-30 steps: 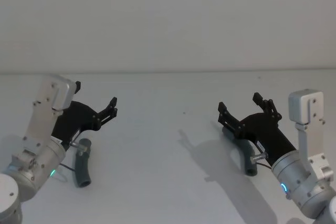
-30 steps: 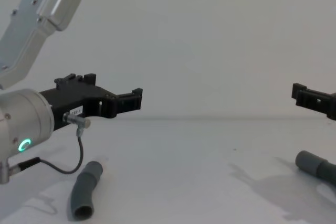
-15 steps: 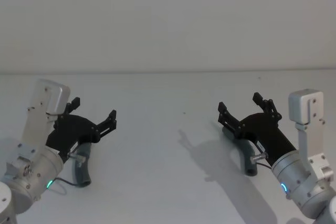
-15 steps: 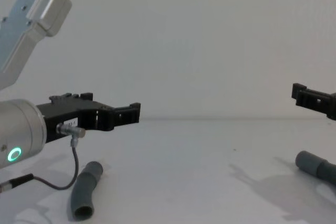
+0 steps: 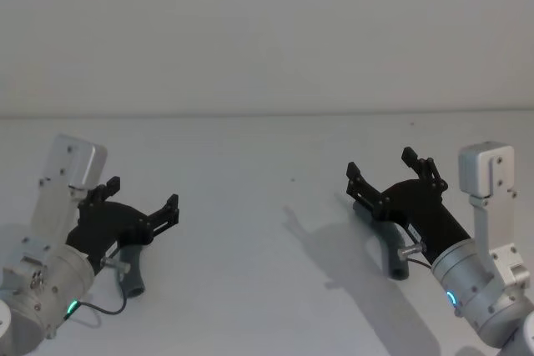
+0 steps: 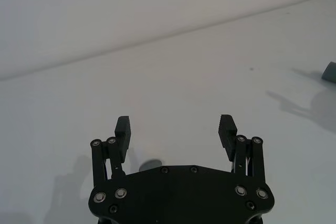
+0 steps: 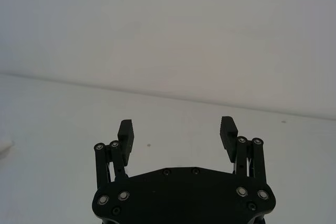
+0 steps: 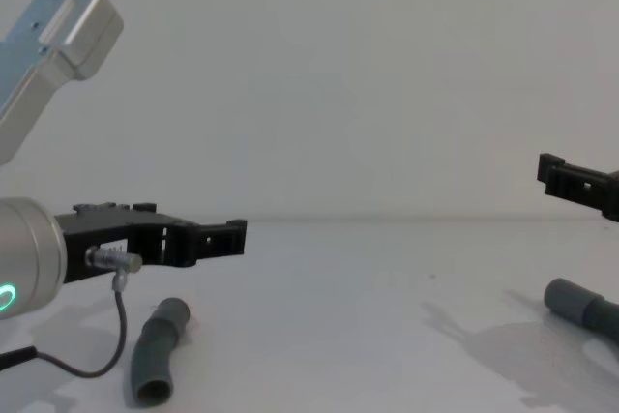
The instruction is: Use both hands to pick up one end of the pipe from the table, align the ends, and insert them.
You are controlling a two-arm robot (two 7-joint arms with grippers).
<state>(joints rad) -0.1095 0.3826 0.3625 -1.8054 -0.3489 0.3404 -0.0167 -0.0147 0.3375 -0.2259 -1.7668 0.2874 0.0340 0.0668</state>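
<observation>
While both arms hang over the plain matte white surface (image 5: 250, 239), I read the black flat-jawed left hand (image 5: 143, 196) as spread wide, with nothing between the jaws. The left wrist view agrees: both toothed fingertips (image 6: 122, 124) stand well apart with bare surface in the gap. Under that hand's palm a dark grey curved pipe piece (image 5: 132, 271) lies flat on the surface, untouched. From the chest view it sits below the hand and clear of it, its hollow end (image 8: 152, 392) on the wrist side. A thin dark cable (image 8: 87, 367) loops down from the silver left wrist (image 8: 24, 263), which has a green ring light, and comes near the piece.

The black flat-jawed right hand (image 5: 380, 164) is also spread and empty, clear above the surface. The right wrist view shows its fingertips (image 7: 227, 124) apart with only surface and the white wall (image 7: 168, 35) beyond. A second dark grey pipe piece (image 5: 389, 249) lies beneath this hand, running from under the jaw base back toward the wrist side. Its smooth cuff (image 8: 566, 297) rests on the surface below the jaws.

The two pieces are well apart, each under its own hand. Neither piece carries a white tip.
</observation>
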